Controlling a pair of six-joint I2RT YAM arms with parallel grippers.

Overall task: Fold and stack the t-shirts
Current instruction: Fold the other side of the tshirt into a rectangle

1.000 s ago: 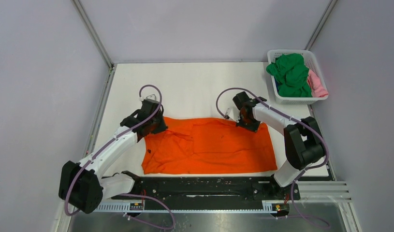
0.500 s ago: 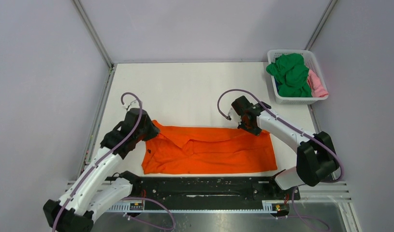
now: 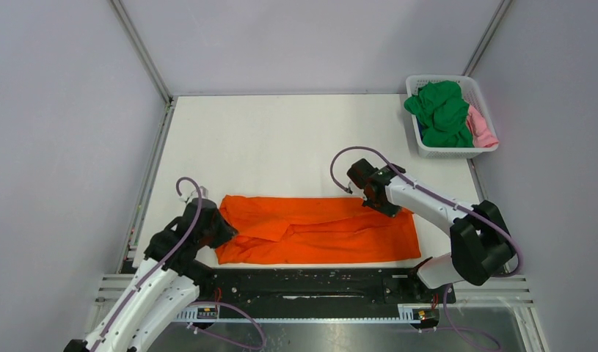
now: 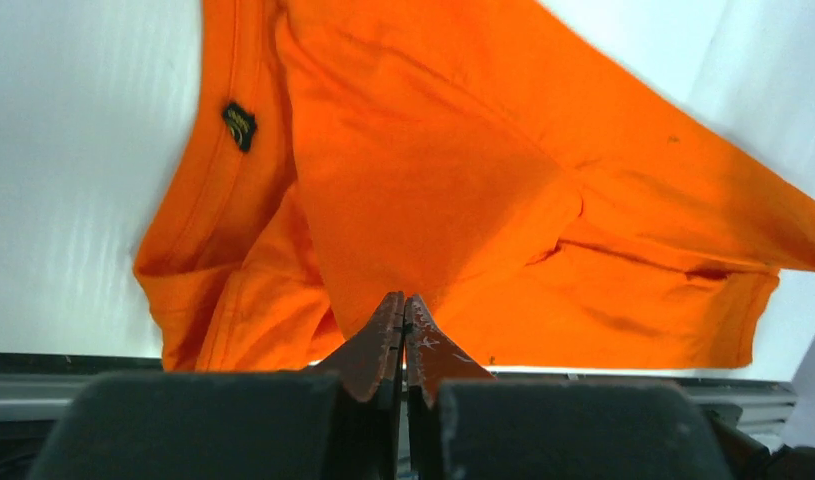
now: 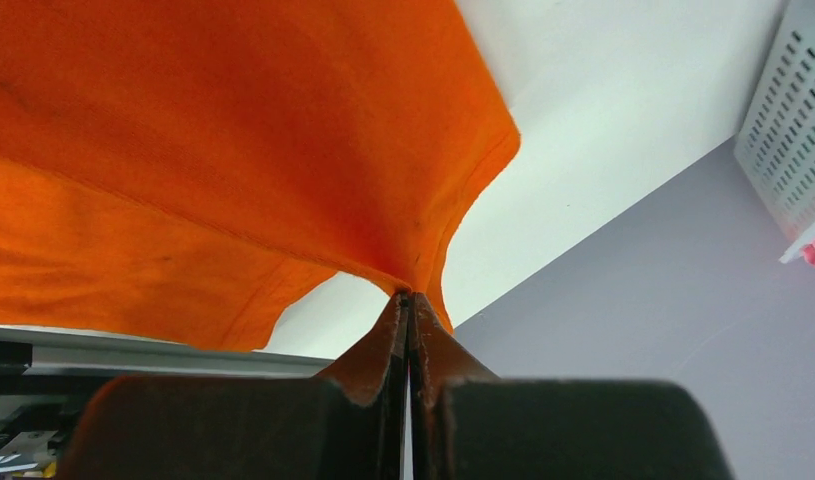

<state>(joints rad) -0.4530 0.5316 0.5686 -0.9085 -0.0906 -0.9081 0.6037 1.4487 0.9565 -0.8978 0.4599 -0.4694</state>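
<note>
Orange t-shirt (image 4: 433, 180) — dark neck label (image 4: 240, 125), unreadable

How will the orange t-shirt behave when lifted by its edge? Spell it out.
Probably floppy: the orange t-shirt drapes and creases away from each pinch, at the left hand and the right hand. Likely light, since two small pinches carry its raised edge. Pushed, it would probably wrinkle rather than slide, judging by the folds already lying on the table.

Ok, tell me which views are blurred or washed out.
Top external: sharp, evenly lit, the orange shirt casting little shadow. Left wrist: table blown out white and streaked, shirt edges smeared. Right wrist: mostly crisp, table bright, the right gripper dark in the foreground.
</note>
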